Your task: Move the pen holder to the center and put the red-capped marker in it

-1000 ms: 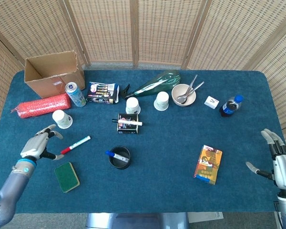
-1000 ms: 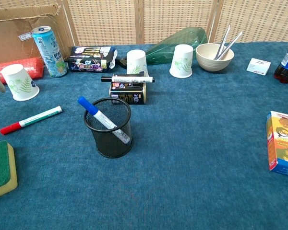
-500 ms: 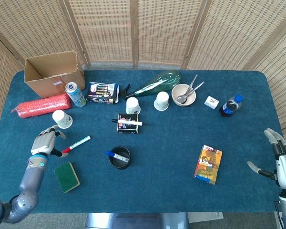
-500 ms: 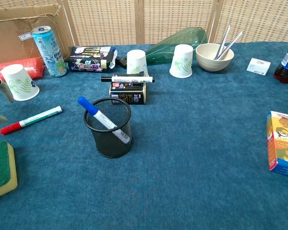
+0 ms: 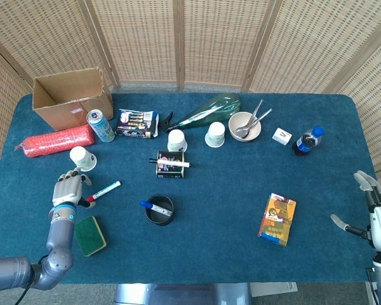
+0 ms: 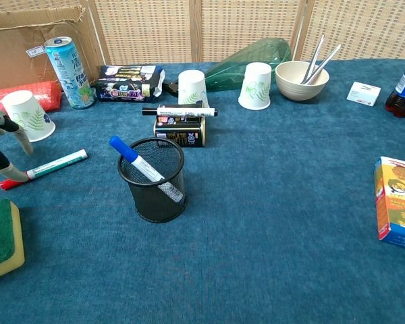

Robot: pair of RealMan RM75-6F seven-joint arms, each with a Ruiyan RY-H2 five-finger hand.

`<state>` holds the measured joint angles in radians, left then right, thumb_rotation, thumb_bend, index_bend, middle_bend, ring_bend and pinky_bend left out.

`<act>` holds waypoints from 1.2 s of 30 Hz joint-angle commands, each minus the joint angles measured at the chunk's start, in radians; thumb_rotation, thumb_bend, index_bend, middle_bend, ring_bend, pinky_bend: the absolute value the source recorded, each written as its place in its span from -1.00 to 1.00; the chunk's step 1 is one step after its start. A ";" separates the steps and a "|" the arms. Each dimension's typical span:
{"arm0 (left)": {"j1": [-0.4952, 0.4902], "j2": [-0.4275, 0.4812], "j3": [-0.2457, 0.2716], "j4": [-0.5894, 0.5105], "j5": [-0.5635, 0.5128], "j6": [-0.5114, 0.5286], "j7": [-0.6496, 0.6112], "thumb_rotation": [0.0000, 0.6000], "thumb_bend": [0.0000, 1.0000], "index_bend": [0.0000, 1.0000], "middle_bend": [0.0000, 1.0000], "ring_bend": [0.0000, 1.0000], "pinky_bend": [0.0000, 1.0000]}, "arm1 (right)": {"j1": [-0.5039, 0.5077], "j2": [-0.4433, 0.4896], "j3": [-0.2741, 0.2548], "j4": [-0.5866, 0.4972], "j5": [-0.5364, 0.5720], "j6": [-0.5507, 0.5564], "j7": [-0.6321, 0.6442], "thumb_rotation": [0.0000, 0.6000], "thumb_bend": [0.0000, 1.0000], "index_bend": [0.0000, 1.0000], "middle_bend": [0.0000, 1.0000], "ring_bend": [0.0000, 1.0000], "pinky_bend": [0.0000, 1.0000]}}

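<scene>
I see my left hand (image 5: 68, 188) at the red cap end of the red-capped marker (image 5: 103, 190), fingertips touching the cap though I cannot tell if they grip it; the marker lies flat, left of the pen holder (image 6: 152, 179). The black mesh holder stands upright with a blue-capped marker (image 6: 143, 167) leaning inside, in front of a small dark box (image 6: 181, 129) whose print is too small to read. My right hand (image 5: 376, 216) hangs far right of the holder with fingers spread, holding nothing.
</scene>
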<state>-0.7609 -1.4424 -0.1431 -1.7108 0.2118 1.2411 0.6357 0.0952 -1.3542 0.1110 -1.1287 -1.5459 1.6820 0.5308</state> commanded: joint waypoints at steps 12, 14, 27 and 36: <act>-0.004 -0.073 -0.026 0.033 -0.014 0.033 0.061 1.00 -0.48 -0.30 -1.00 -1.00 -0.84 | -0.003 0.001 0.011 0.006 0.012 -0.012 0.036 1.00 -1.00 -0.78 -0.74 -0.75 -0.42; -0.004 -0.081 -0.030 0.039 -0.014 0.037 0.067 1.00 -0.43 -0.29 -1.00 -1.00 -0.83 | -0.003 0.002 0.011 0.006 0.013 -0.014 0.041 1.00 -1.00 -0.78 -0.74 -0.75 -0.42; 0.000 -0.125 -0.049 0.065 -0.008 0.045 0.103 1.00 -0.37 -0.14 -1.00 -1.00 -0.82 | -0.007 0.003 0.021 0.008 0.020 -0.016 0.068 1.00 -1.00 -0.78 -0.74 -0.74 -0.42; 0.003 -0.151 -0.047 0.092 -0.001 0.060 0.146 1.00 -0.25 -0.17 -1.00 -1.00 -0.79 | -0.010 0.005 0.026 0.008 0.023 -0.018 0.089 1.00 -1.00 -0.78 -0.74 -0.74 -0.42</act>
<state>-0.7582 -1.5903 -0.1921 -1.6234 0.2071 1.2987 0.7764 0.0860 -1.3495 0.1361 -1.1202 -1.5232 1.6643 0.6184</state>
